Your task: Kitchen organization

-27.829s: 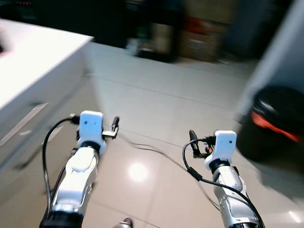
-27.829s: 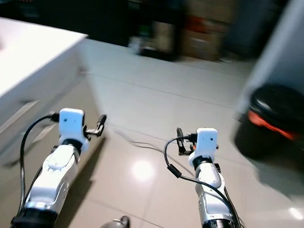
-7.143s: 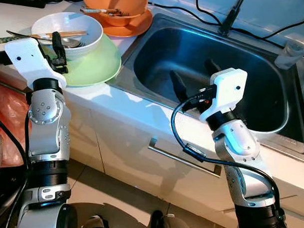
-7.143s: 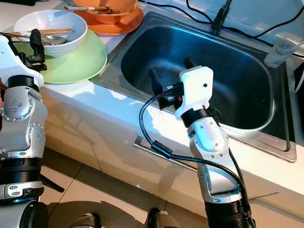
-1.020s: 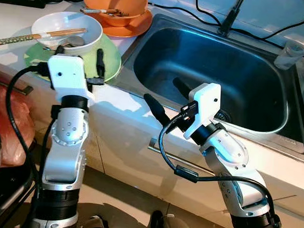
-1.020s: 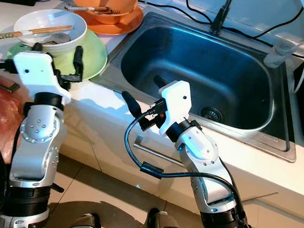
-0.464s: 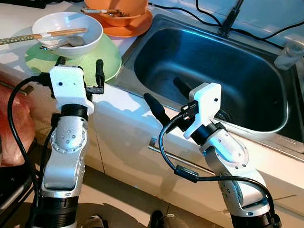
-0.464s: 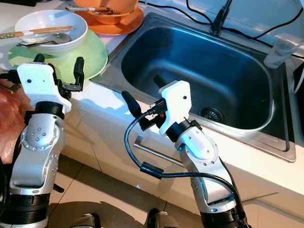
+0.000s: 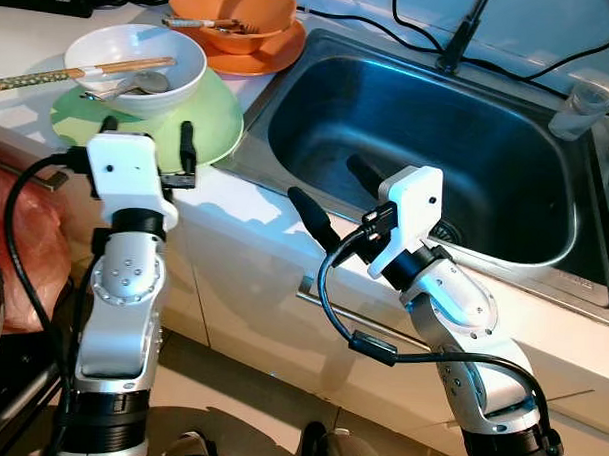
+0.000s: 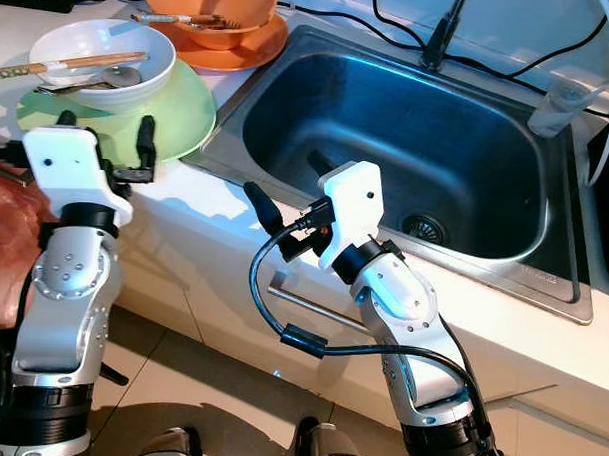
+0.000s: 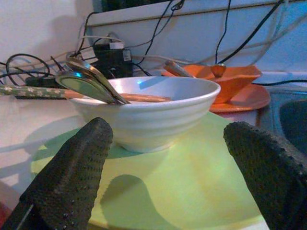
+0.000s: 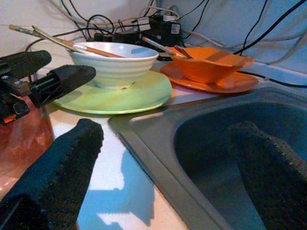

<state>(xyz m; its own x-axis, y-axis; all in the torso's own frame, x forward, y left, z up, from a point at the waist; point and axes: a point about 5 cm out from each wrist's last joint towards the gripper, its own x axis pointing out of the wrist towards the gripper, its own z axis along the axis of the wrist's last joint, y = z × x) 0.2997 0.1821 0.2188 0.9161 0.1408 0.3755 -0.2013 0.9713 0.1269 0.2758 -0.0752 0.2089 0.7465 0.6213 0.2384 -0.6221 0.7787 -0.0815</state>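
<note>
From the head camera we see the steel sink set in the white counter. Beside the sink lies the green plate, carrying the white bowl with chopsticks; behind it, also next to the sink, sits the orange bowl. Our left gripper hangs at the plate's near edge, fingers spread. Our right gripper spans the sink's front rim, fingers apart.

In our left wrist view, the spread fingers frame the bowl on the plate.

In our right wrist view, one finger is over the counter, the other over the sink basin.
</note>
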